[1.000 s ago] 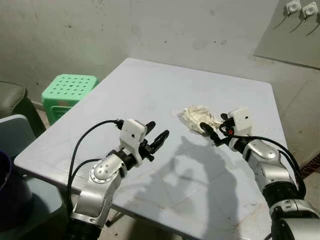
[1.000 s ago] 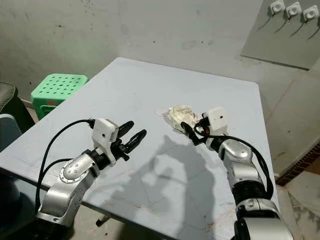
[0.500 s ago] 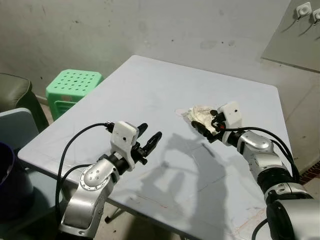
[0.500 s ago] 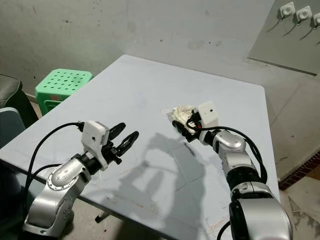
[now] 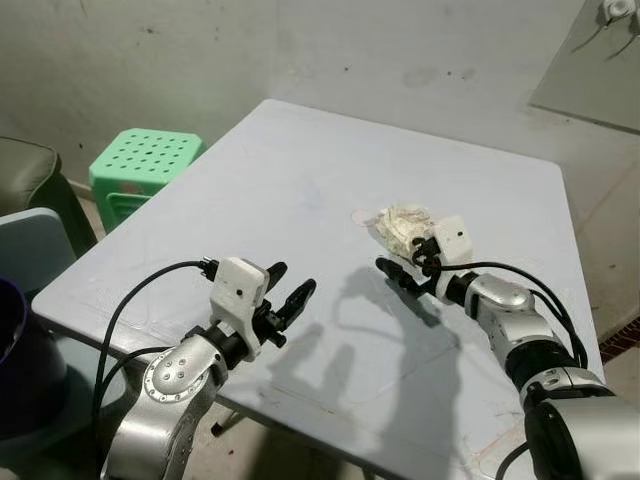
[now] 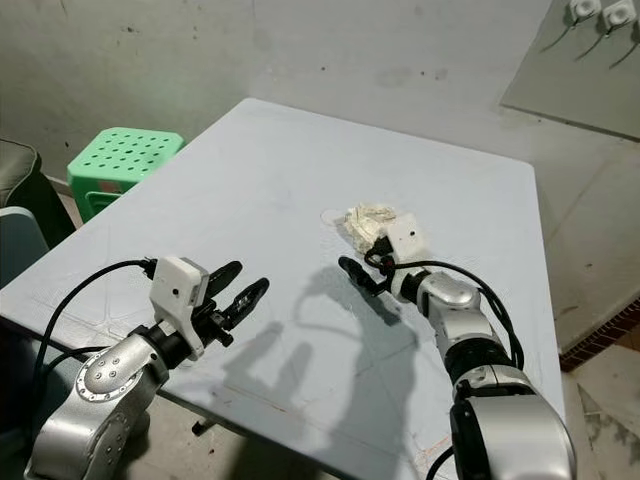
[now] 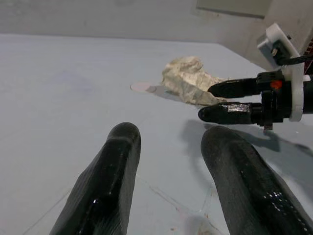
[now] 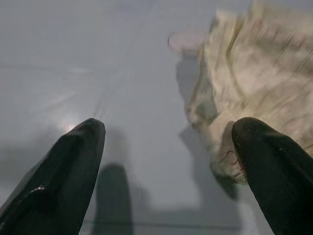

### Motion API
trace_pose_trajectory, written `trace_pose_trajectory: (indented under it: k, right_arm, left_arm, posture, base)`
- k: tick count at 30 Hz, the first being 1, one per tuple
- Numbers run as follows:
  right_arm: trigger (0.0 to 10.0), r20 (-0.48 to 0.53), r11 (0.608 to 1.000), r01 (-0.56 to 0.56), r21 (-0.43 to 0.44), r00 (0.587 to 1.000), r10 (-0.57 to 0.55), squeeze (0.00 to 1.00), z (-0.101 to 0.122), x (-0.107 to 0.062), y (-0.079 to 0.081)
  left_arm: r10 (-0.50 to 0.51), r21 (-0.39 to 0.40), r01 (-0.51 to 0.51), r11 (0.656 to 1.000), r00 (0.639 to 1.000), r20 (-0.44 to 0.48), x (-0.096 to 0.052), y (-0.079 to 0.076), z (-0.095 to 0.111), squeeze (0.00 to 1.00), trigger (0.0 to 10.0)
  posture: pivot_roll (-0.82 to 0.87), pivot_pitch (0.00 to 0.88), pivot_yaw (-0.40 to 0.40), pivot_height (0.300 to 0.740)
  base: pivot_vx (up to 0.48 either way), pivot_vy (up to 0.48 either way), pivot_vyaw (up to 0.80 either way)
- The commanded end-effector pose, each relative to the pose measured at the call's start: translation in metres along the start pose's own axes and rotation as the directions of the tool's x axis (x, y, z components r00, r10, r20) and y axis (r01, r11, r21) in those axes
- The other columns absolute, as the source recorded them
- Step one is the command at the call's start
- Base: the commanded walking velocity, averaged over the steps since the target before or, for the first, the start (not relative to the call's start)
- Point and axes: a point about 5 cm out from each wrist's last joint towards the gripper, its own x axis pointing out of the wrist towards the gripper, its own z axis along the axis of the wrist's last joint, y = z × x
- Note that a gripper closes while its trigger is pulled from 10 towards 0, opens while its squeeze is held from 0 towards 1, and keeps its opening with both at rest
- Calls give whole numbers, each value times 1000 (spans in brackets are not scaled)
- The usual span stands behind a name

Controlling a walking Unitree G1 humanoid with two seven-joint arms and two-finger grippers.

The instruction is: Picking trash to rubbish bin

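A crumpled, off-white tissue (image 5: pixel 402 224) lies on the pale grey table (image 5: pixel 290 150), right of centre. My right gripper (image 5: pixel 390 269) is open just above the tabletop at the tissue's near edge. In the right wrist view one fingertip (image 8: pixel 266 152) is beside the tissue (image 8: pixel 254 83), and bare table lies between the two fingers. My left gripper (image 5: pixel 293 278) is open and holds nothing. It hovers over the table's near part, well to the left of the tissue. The left wrist view looks across at the tissue (image 7: pixel 188 81) and at the right gripper (image 7: pixel 215 102).
A green perforated stool (image 5: pixel 145 165) stands beyond the table's left corner. A dark seat (image 5: pixel 25 175) and a dark bin (image 5: pixel 15 370) are at the far left. A stained wall runs behind the table. A faint round mark (image 7: pixel 143 87) lies beside the tissue.
The view has shifted. My right gripper has come down and a little left, from over the tissue to its near edge. The left arm now sits lower and nearer the table's front edge.
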Motion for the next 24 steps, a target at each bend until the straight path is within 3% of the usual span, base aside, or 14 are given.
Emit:
trace_pose_trajectory:
  k: [1,5,6,7,24]
  right_arm:
    - [10000,-8,1000,12,20,1000,-12,0,1,0,-3]
    - [10000,-28,999,31,38,999,-30,0,-3,0,-2]
    - [5451,-28,998,31,53,999,-29,0,-4,0,-2]
    - [0,-24,996,73,53,997,-72,0,-5,0,-2]
    - [0,66,997,25,66,997,-29,0,-6,-4,0]
  left_arm:
    - [1,-1,-1,1000,1000,-3,-3,-2,2,0,10000]
    - [5,-7,-5,1000,1000,-23,-8,-4,1,0,10000]
    - [4,-11,-4,1000,1000,-28,-10,-5,1,0,10000]
    - [4,-15,-4,1000,999,-36,-12,-6,1,0,10000]
    - [24,-1,-24,1000,998,-50,-12,-1,2,0,10000]
  posture:
    - [87,147,-64,740]
    - [88,173,-58,740]
    - [88,183,-55,740]
    - [88,189,-53,740]
    - [79,182,-46,740]
  base:
    - [0,0,0]
    - [0,0,0]
    - [0,0,0]
    - [0,0,0]
    - [0,0,0]
